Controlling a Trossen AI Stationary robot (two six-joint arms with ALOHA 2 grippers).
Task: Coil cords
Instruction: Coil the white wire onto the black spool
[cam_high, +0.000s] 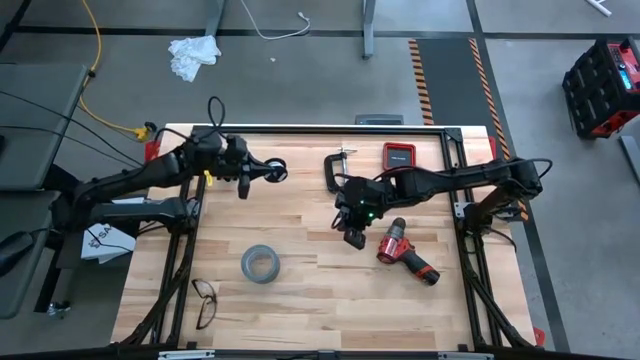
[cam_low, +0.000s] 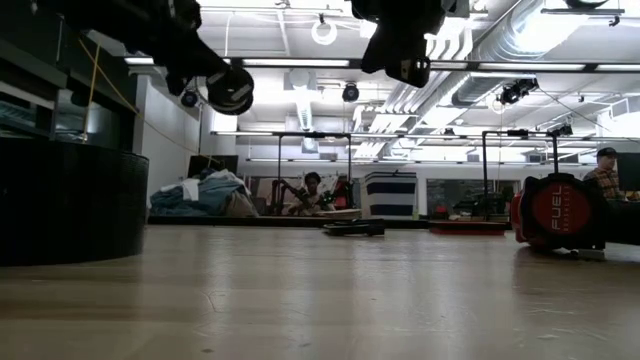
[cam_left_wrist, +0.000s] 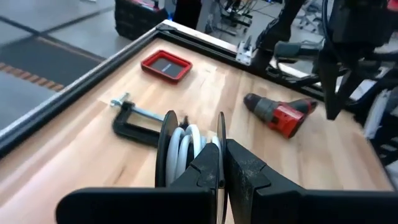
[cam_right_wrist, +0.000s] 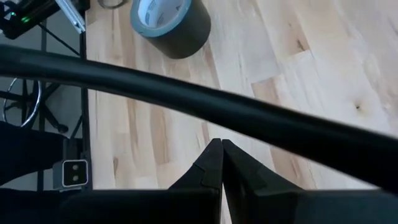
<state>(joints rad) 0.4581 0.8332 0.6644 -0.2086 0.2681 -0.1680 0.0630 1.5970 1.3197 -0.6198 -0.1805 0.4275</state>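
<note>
A: Your left gripper (cam_left_wrist: 221, 163) has its fingers pressed together on the rim of the black disc (cam_left_wrist: 166, 149), held above the table (cam_high: 300, 300); the white cable (cam_left_wrist: 185, 148) sits wound on it.

B: And my right gripper (cam_right_wrist: 219, 163)?

A: Fingers together, holding nothing, hovering just beside the red drill (cam_high: 405, 251), the grey tape roll (cam_right_wrist: 171, 22) farther out.
</note>
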